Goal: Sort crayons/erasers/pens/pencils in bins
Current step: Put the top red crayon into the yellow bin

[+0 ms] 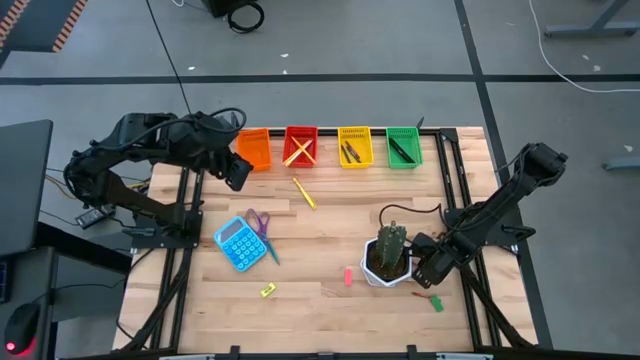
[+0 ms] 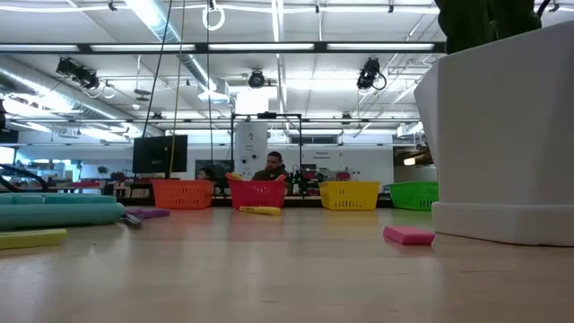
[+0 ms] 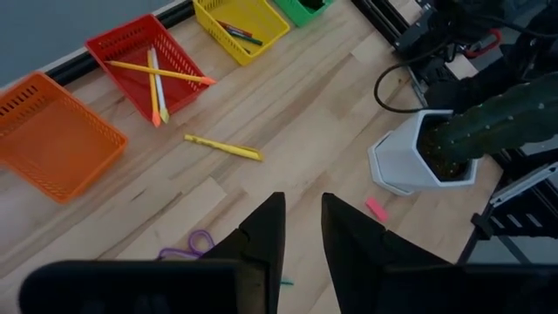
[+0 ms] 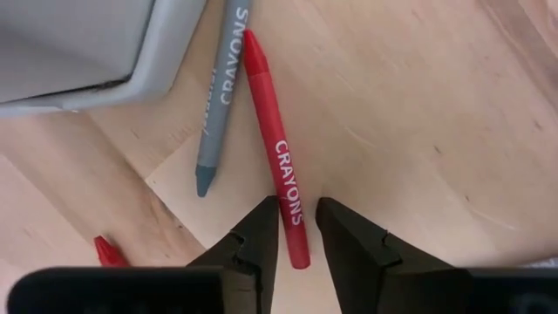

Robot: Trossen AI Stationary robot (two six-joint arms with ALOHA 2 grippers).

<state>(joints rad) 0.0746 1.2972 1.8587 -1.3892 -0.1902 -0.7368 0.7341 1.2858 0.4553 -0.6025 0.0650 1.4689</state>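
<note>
Four bins stand along the far edge: orange (image 1: 253,148), red (image 1: 300,145) with pencils (image 3: 157,74) lying in it, yellow (image 1: 354,146) and green (image 1: 403,146). A yellow pen (image 1: 304,192) lies on the table in front of them. A red crayon (image 4: 277,161) and a grey crayon (image 4: 222,96) lie flat beside the white cactus pot (image 1: 390,262). My right gripper (image 4: 298,218) points down over the red crayon, open, one finger on each side of its end. My left gripper (image 3: 303,218) hangs high near the orange bin, open and empty. My right gripper comes from above with its fingers across the red crayon's end (image 4: 295,237). One finger (image 4: 261,228) stands right at the crayon's side, and a narrow gap shows before the other. I cannot tell whether it touches. The crayon lies flat on the table.
A blue calculator (image 1: 238,243) and purple scissors (image 1: 260,226) lie at the left. A pink eraser (image 1: 348,276), a yellow-green eraser (image 1: 267,291) and a green eraser (image 1: 437,303) lie near the front. A second red tip (image 4: 106,251) shows beside the pot's corner (image 4: 157,52).
</note>
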